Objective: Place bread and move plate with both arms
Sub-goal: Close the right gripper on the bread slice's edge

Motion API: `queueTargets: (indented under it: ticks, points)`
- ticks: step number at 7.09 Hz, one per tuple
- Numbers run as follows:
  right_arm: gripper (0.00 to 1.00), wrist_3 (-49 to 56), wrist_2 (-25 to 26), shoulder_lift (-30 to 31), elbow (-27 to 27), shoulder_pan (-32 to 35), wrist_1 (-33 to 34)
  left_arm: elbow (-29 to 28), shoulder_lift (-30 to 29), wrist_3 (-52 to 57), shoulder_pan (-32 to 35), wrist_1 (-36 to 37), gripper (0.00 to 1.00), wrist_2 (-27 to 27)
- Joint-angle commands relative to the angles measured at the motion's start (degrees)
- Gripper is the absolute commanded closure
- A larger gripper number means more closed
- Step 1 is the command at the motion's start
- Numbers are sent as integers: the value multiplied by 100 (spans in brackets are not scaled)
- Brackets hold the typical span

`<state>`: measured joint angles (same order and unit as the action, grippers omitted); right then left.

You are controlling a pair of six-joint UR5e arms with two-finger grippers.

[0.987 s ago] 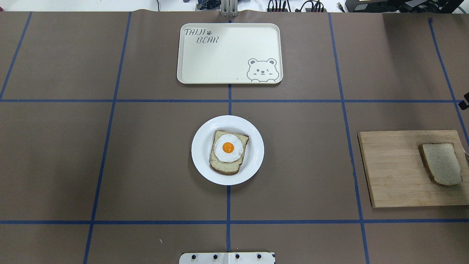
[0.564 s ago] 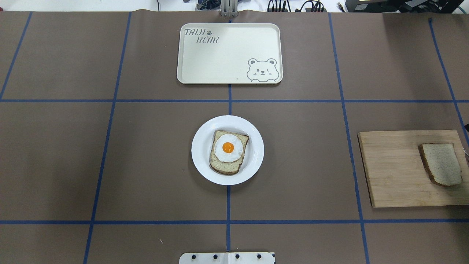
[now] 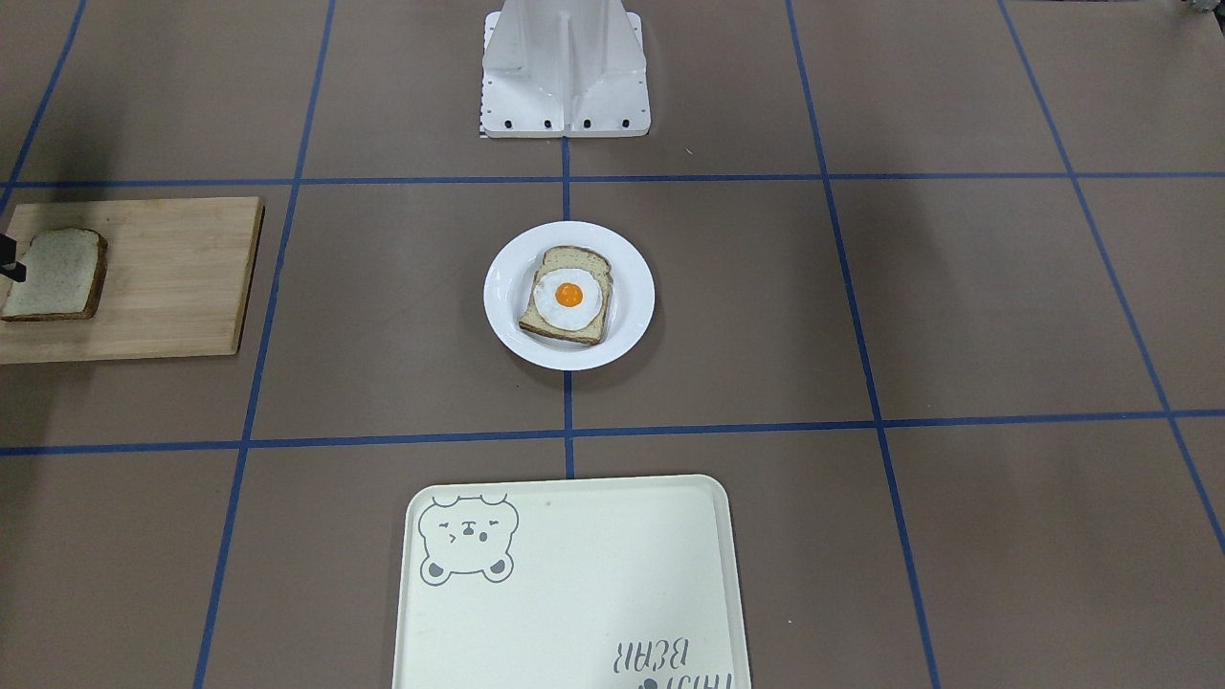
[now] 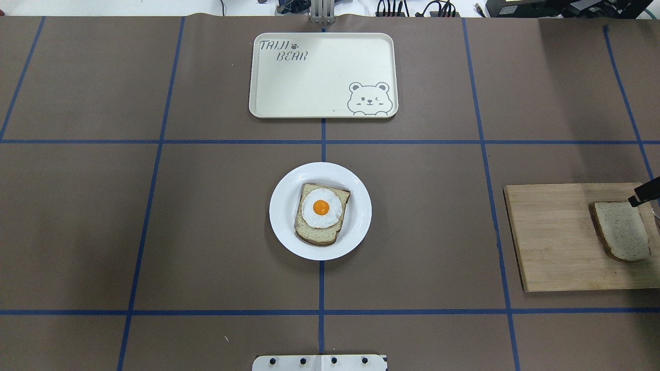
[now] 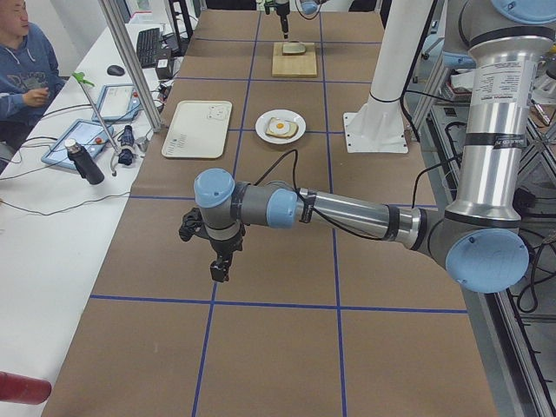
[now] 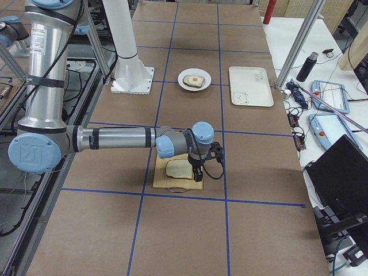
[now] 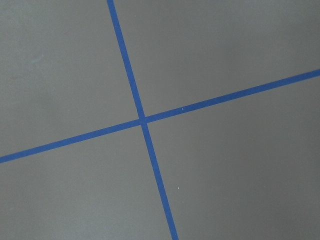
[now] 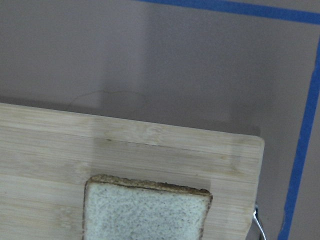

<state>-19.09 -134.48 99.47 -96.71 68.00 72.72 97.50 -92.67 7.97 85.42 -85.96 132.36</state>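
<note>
**While the right gripper hangs by its corner, the bread lies on the board**

Black and two-fingered, the right gripper [image 6: 199,174] points down just beside the bread [image 4: 621,230]. In the overhead view it is at about 1 o'clock from the bread, and only one finger tip shows at the picture's edge. Whether its fingers are spread or closed cannot be told. The left gripper [image 5: 221,268] points down over the bare table [image 4: 206,216], well apart from everything else. It shows only in the side view, so its state cannot be told either.

Three things on the table can hold food. The board [image 4: 551,242] is a rectangular slab of pale, grained wood at 3 o'clock from the plate. It holds the bread flat on its 3 o'clock side. The plate [image 4: 281,216], round, white and glossy with a broad rim, sits at the table's centre. It holds a slice [image 4: 314,237], which carries a fried egg [image 4: 321,207] with a round orange yolk. The tray [image 4: 319,77], a cream rectangle with rounded corners, lies at 12 o'clock from the plate. A bear is printed in one corner and lettering in the opposite one.

By count there are two slices of bread, one egg, one plate, one tray, one board and two arms. Both slices are squarish, with pale speckled crumb and dark crust. The table has a matt brown cover with a grid of blue tape [image 4: 323,141].
</note>
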Motion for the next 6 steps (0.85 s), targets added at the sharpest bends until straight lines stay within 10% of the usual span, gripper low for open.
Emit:
queueTargets:
  ticks: [1,6]
  points:
    - [1,-157,105,29,231,-93,-64,-3,-5,-6,1,0,1,0]
    - [11,-218,107,-6,627,-155,-803,41,-5,-6,1,0,1,0]
